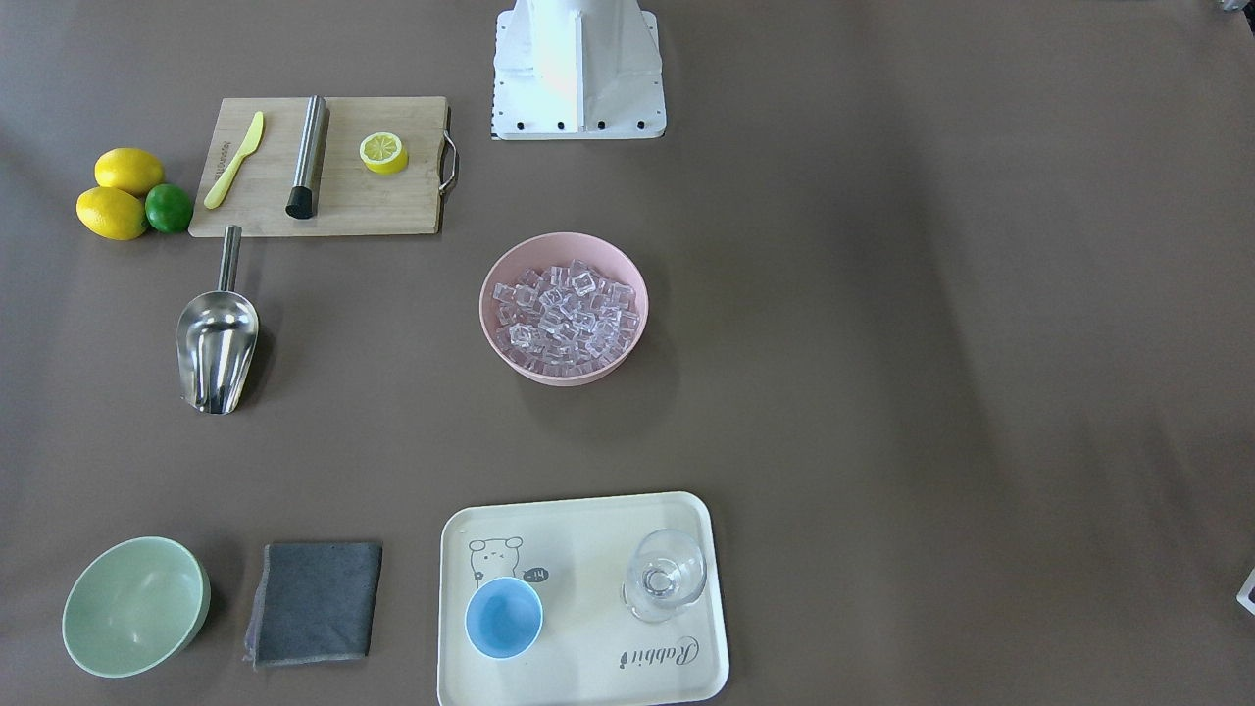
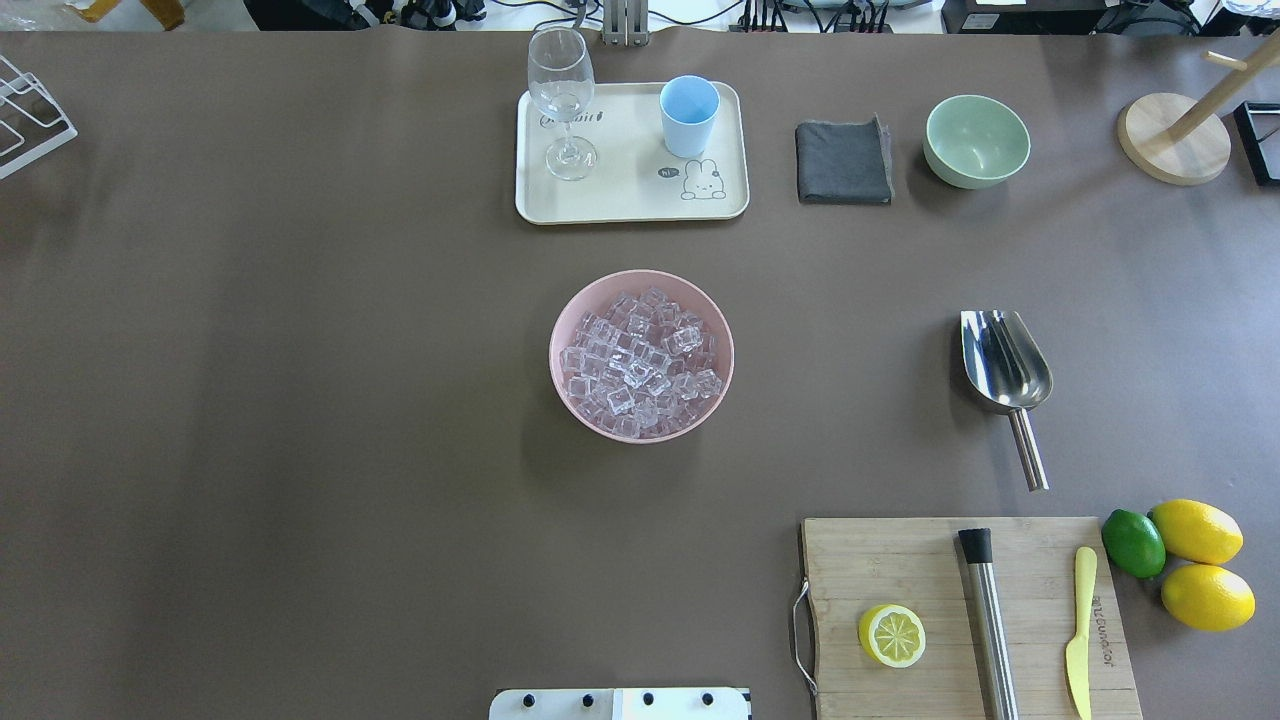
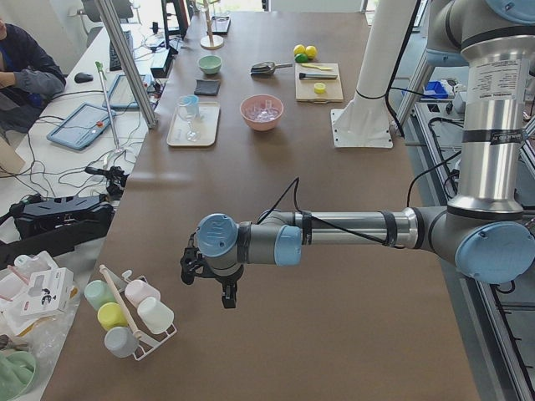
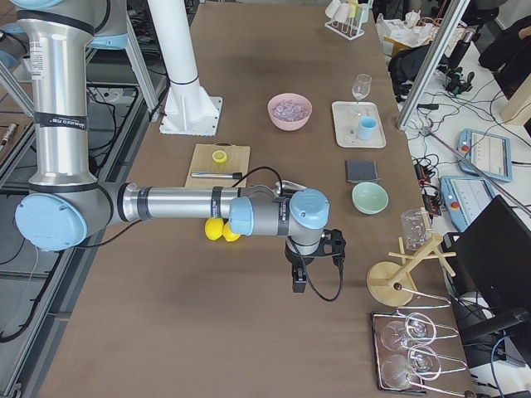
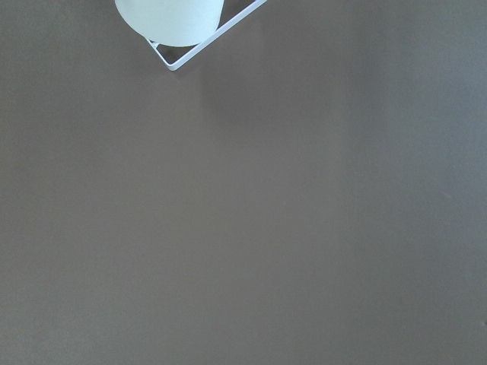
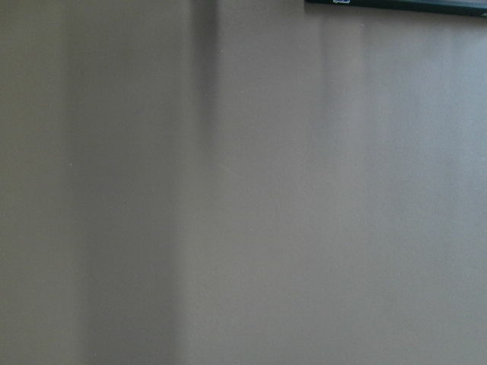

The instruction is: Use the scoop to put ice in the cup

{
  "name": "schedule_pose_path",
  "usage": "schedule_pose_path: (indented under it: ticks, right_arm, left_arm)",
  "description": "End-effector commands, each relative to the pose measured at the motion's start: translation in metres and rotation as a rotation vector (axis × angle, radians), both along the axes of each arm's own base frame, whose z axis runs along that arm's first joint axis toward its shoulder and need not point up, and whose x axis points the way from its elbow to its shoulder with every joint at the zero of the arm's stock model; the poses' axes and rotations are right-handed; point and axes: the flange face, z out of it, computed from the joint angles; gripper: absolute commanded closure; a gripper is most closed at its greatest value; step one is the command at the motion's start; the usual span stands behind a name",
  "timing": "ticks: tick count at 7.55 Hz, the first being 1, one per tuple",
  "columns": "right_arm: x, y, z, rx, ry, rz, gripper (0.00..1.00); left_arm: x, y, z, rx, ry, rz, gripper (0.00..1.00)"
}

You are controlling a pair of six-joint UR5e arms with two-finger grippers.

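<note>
Long brown-covered table (image 2: 300,400), filling the overhead view edge to edge. Soft, even light from above, with a pale sheen and faint broad shadow bands across the brown surface. In the left-end view, at 10 o'clock, a slanted metal post (image 3: 127,63) rising beside the table's edge. Beyond it, at 9 o'clock, a white desk (image 3: 58,109). In the right-end view, at 8 o'clock, grey floor (image 4: 25,332). At 4 o'clock there, a dark monitor (image 4: 498,257).

Ice (image 2: 640,365) in bowl (image 2: 556,345); cup (image 2: 689,115) on tray (image 2: 630,195) beyond; scoop (image 2: 1005,375) near board (image 2: 900,560).
</note>
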Motion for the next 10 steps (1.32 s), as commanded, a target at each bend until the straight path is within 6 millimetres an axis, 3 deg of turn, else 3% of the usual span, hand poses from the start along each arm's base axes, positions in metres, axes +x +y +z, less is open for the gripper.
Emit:
schedule_pose_path:
  ticks: [1,4,5,6,7,10]
  right_arm:
    - [0.001,0.001,-0.001,0.002,-0.004,0.003,0.0]
    - [0.002,0.0,-0.002,0.003,-0.009,0.006,0.0]
    - [0.002,0.001,-0.001,0.005,-0.011,0.002,0.0]
    - [0.006,0.003,-0.003,0.005,-0.027,0.012,0.0]
    - [0.009,0.016,-0.004,0.003,-0.029,0.023,0.0]
    - [0.002,0.01,-0.025,0.038,-0.028,0.015,0.0]
  left_arm:
    - [0.0,0.002,0.0,0.007,0.003,0.001,0.02]
    - [-0.001,0.002,-0.005,0.016,0.0,-0.002,0.02]
    - [0.001,0.003,0.003,0.0,0.003,0.003,0.02]
    - [0.002,-0.002,-0.008,0.024,0.0,0.004,0.02]
    - [0.012,-0.007,-0.035,0.07,-0.005,0.02,0.02]
    - [0.099,-0.022,-0.11,0.249,0.023,0.194,0.02]
